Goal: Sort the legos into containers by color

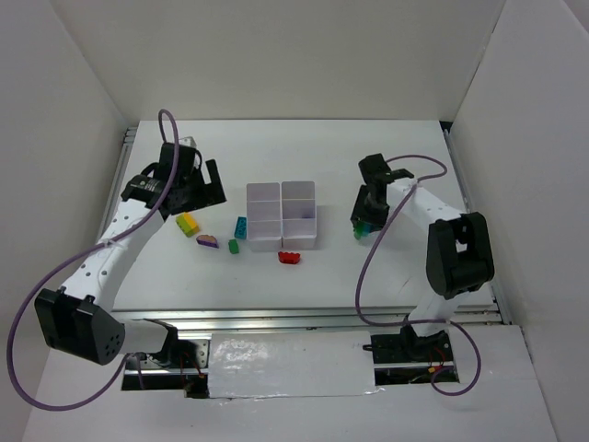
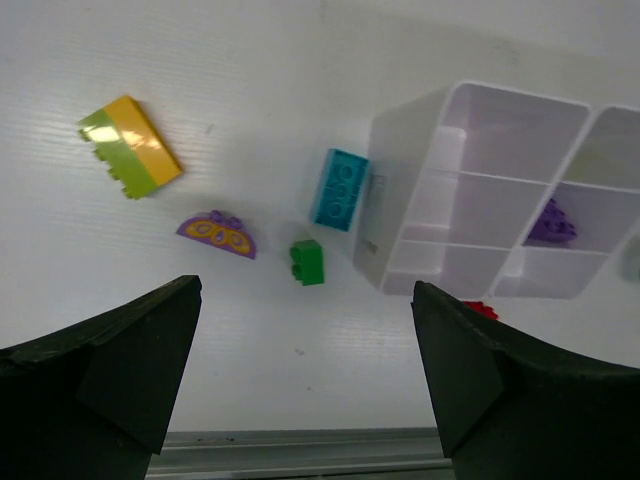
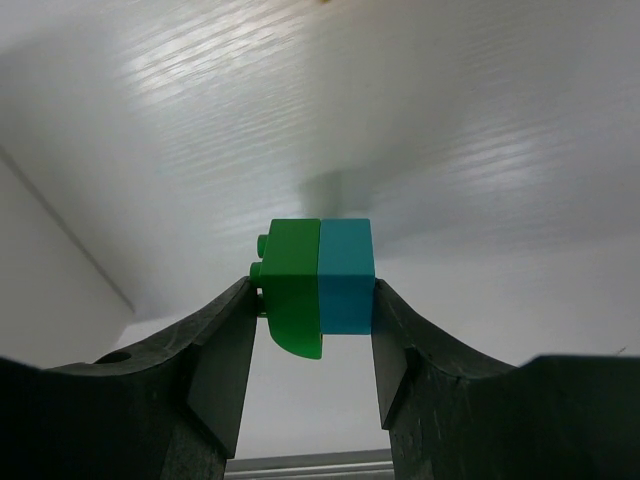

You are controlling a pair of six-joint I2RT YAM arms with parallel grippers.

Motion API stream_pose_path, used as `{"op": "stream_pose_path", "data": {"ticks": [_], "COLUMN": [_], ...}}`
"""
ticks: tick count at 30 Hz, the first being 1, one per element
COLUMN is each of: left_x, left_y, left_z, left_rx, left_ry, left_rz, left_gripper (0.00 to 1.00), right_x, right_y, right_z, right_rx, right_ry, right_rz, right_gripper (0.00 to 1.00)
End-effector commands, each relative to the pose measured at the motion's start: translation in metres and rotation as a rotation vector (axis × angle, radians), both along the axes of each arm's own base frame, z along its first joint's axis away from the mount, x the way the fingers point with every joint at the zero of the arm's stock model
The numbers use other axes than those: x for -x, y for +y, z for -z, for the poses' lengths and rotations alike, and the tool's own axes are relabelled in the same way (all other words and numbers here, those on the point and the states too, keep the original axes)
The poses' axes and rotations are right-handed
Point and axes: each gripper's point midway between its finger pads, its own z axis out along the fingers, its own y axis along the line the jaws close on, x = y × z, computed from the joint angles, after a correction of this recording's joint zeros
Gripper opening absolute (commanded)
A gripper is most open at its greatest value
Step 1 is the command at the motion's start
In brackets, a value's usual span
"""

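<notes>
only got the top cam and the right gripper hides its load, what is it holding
Observer: The right gripper is shut on a green and teal brick pair, the two side by side.
Operator: anything in the containers yet
Observer: The left wrist view shows one purple piece in a compartment of the containers.
Operator: left gripper open
Observer: Yes, the left gripper is open and empty.

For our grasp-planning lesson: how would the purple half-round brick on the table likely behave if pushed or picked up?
The purple half-round brick looks like hard plastic, so it is probably stiff and light. It lies flat, so a push should slide it, not roll it. Its curved edge might slip in a pinch grip.
</notes>
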Motion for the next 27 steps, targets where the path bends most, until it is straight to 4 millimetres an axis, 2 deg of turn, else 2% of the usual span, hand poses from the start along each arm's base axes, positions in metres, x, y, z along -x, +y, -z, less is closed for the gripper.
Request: {"op": "stream_pose_path", "data": {"ticks": [1, 2, 4, 5, 6, 7, 8, 9, 11, 14, 19, 27], "left_x": [-0.009, -0.011, -0.006, 0.004, 0.003, 0.006, 0.016, 0.015, 0.020, 0.020, 0.017, 0.022], "left_y": [-0.044, -0.061, -0.086, -0.110, -0.124, -0.135, -0.155, -0.166, -0.182, -0.194, -0.207, -0.224], "left_z": [-0.036, -0.047, -0.060, -0.064, -0.073, -0.076, -0.078, -0.082, -0.083, -0.092, -0.106, -0.106], "left_rx": [0.147, 0.184, 0.221, 0.247, 0.260, 0.272, 0.300, 0.319, 0.359, 0.391, 0.427, 0.501], "left_ry": [-0.129, -0.177, -0.227, -0.233, -0.275, -0.287, -0.285, -0.300, -0.293, -0.321, -0.358, -0.351], "left_rz": [0.223, 0.288, 0.394, 0.481, 0.535, 0.574, 0.646, 0.680, 0.722, 0.768, 0.813, 0.881], "left_gripper": [1.00, 0.99, 0.99, 0.99, 0.99, 0.99, 1.00, 0.99, 0.99, 0.99, 0.97, 0.91], "right_x": [-0.011, -0.007, -0.006, -0.005, 0.001, 0.001, 0.001, 0.005, 0.004, 0.010, 0.020, 0.026], "right_y": [0.030, 0.046, 0.062, 0.070, 0.086, 0.095, 0.099, 0.113, 0.122, 0.141, 0.164, 0.174], "right_z": [-0.066, -0.083, -0.115, -0.127, -0.142, -0.161, -0.172, -0.190, -0.216, -0.239, -0.259, -0.265], "right_rx": [-0.035, -0.050, -0.083, -0.095, -0.118, -0.148, -0.144, -0.168, -0.206, -0.266, -0.322, -0.351], "right_ry": [-0.153, -0.189, -0.246, -0.273, -0.305, -0.341, -0.373, -0.405, -0.454, -0.495, -0.526, -0.540], "right_rz": [-0.033, -0.051, -0.039, -0.037, -0.064, -0.043, -0.031, -0.047, -0.008, -0.023, -0.059, -0.081], "right_gripper": [0.00, 0.00, 0.00, 0.00, 0.00, 0.00, 0.00, 0.00, 0.00, 0.00, 0.00, 0.00]}}
